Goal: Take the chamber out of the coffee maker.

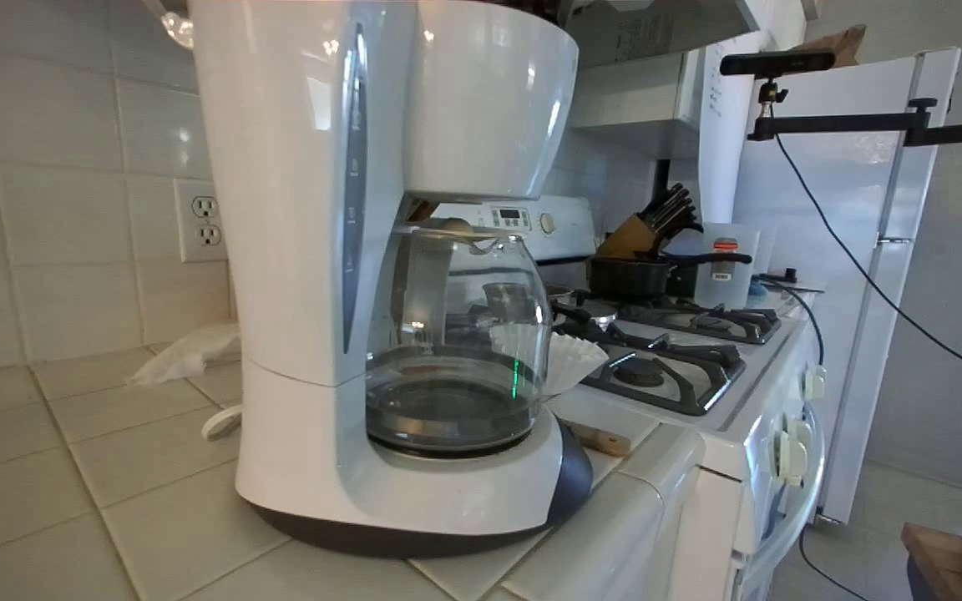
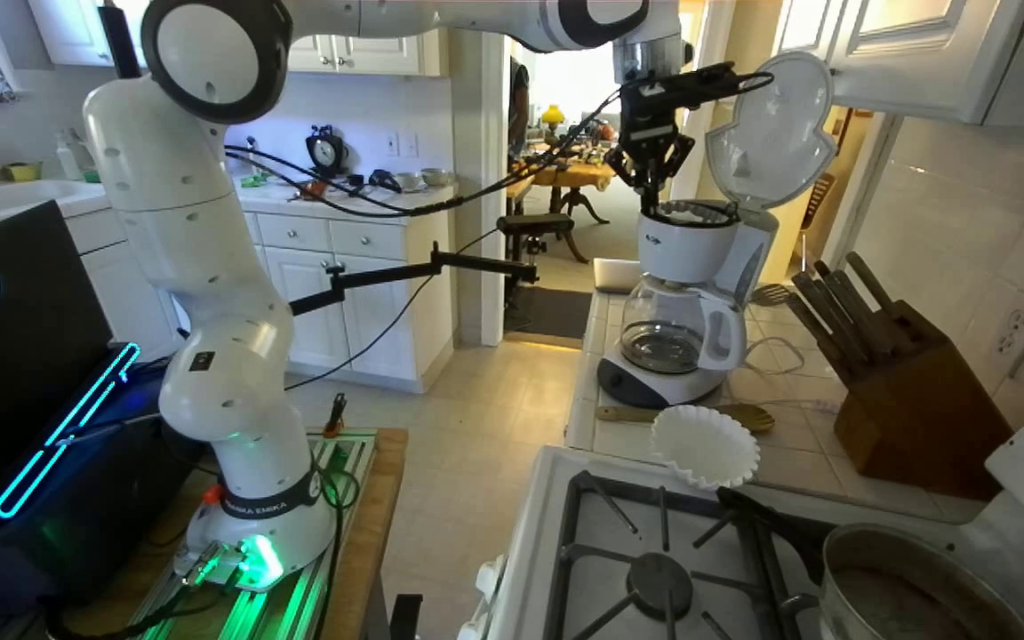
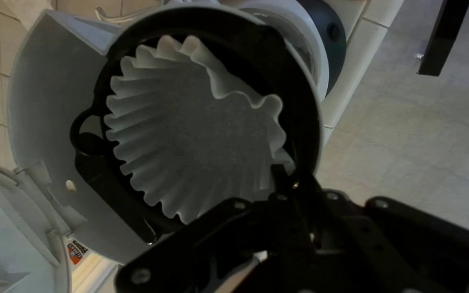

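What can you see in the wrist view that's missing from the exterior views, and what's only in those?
Only the wrist view shows the bottom of the filter inside the chamber. Only the exterior views show the knife block and stove. All three show the coffee maker; the gripper and chamber appear in the wrist view and in an exterior view.
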Robot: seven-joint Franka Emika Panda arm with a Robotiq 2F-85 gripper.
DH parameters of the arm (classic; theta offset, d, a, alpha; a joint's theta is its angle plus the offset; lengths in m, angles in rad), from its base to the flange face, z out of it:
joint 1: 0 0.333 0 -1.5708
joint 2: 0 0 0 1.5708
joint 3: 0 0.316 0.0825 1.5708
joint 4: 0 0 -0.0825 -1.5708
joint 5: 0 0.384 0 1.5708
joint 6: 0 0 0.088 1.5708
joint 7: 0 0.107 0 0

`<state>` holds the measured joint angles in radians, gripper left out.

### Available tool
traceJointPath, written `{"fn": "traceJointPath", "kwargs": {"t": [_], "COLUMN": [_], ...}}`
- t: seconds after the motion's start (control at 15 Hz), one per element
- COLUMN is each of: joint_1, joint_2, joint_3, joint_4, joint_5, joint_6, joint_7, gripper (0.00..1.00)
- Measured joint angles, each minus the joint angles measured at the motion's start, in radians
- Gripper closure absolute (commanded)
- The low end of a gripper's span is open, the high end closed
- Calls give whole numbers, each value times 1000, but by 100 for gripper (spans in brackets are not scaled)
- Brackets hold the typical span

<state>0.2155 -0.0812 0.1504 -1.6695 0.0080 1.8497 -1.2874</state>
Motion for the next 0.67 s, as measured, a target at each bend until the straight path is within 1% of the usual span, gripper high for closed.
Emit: {"fn": "traceJointPath", "kwargs": {"t": [0.27, 0.33, 0.67], "joint_1": [-2, -3, -6], "joint_2": [0, -1, -6], "joint_3": [0, 0, 2], "joint_4": [0, 1, 27], "joint_5": [0, -2, -14], "joint_6": [-2, -2, -6], "joint_7": [-16, -17, -17], "gripper": [98, 97, 97]}}
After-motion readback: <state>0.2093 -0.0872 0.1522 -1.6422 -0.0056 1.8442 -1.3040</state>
